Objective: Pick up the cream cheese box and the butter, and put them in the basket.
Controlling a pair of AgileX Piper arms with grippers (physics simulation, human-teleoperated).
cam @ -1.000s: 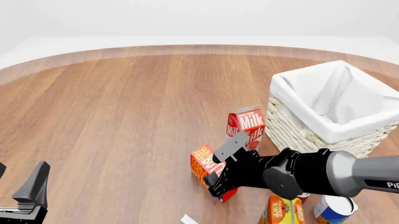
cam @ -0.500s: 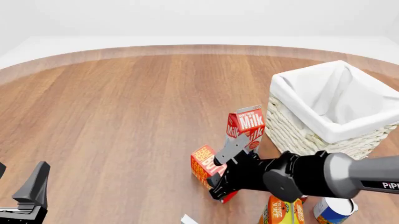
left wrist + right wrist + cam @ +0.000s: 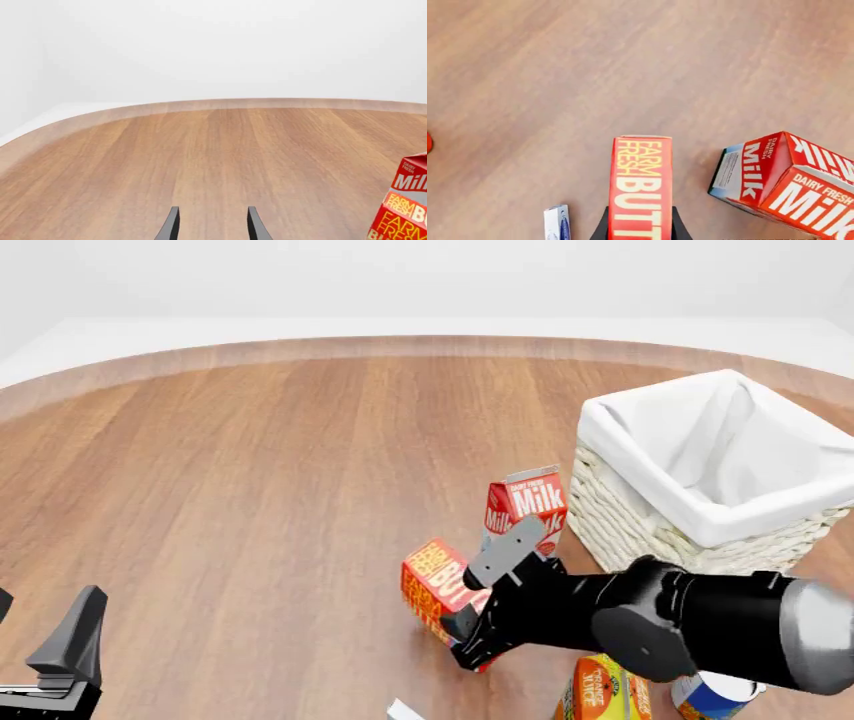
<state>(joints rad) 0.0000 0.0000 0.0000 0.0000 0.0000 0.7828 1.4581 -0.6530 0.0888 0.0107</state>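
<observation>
The butter [image 3: 434, 582], a red and orange carton, sits tilted just in front of the milk carton [image 3: 534, 502]. My right gripper [image 3: 478, 612] is shut on it, one finger pressed on each long side, as the right wrist view shows around the butter [image 3: 639, 190]. The butter [image 3: 399, 220] also shows in the left wrist view. A small whitish box with blue print, apparently the cream cheese box [image 3: 557, 223], lies beside the butter; only its corner [image 3: 404, 710] shows at the front edge. The white wicker basket [image 3: 627, 510] stands at the right. My left gripper [image 3: 47, 625] rests open at the near left, holding nothing.
An orange juice carton [image 3: 603, 692] and a blue-and-white can [image 3: 714, 690] stand under my right arm near the front edge. The milk carton [image 3: 787, 180] is close to the butter. A red object [image 3: 428, 142] touches the wrist view's edge. Bare wood spreads left and far.
The butter has shifted a little up and to the left in my right gripper, and the right arm's wrist has swung lower and rightward. The left arm has not moved.
</observation>
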